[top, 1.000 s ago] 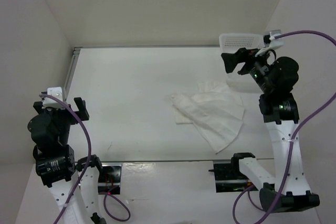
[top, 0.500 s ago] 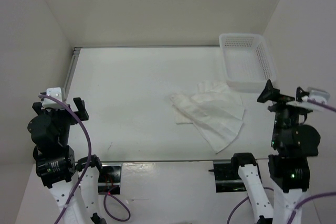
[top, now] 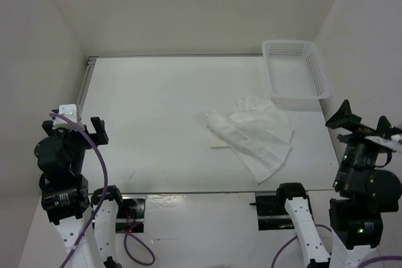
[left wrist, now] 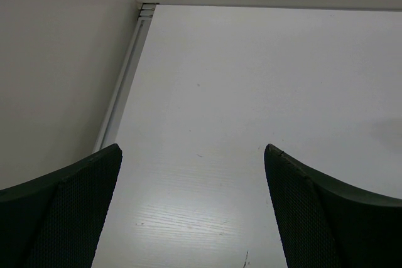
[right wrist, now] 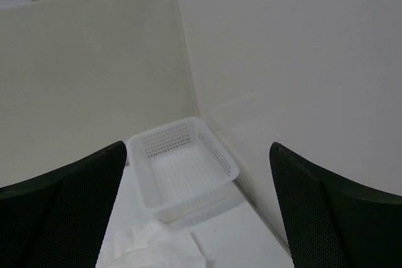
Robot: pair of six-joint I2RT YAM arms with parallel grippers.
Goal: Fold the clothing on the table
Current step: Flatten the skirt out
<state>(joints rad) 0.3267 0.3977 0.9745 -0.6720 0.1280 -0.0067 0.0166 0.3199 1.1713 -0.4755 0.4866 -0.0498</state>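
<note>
The clothing (top: 254,135), a thin white pleated garment, lies crumpled and partly doubled over on the table (top: 157,111), right of centre. Its top edge shows at the bottom of the right wrist view (right wrist: 151,250). My left gripper (top: 70,125) hovers open over the table's near left corner, far from the clothing. In its wrist view, the left gripper (left wrist: 191,147) has only bare table between the fingers. My right gripper (top: 363,122) is open at the table's right edge, right of the clothing and apart from it. The right gripper (right wrist: 198,145) holds nothing.
A white perforated plastic basket (top: 295,73) stands at the far right corner, against the walls; it is empty in the right wrist view (right wrist: 182,169). White walls close the table on three sides. A grey rail (left wrist: 122,80) runs along the left edge.
The right arm has drawn back from over the basket to the near right edge of the table, still open. The left arm has barely shifted.
</note>
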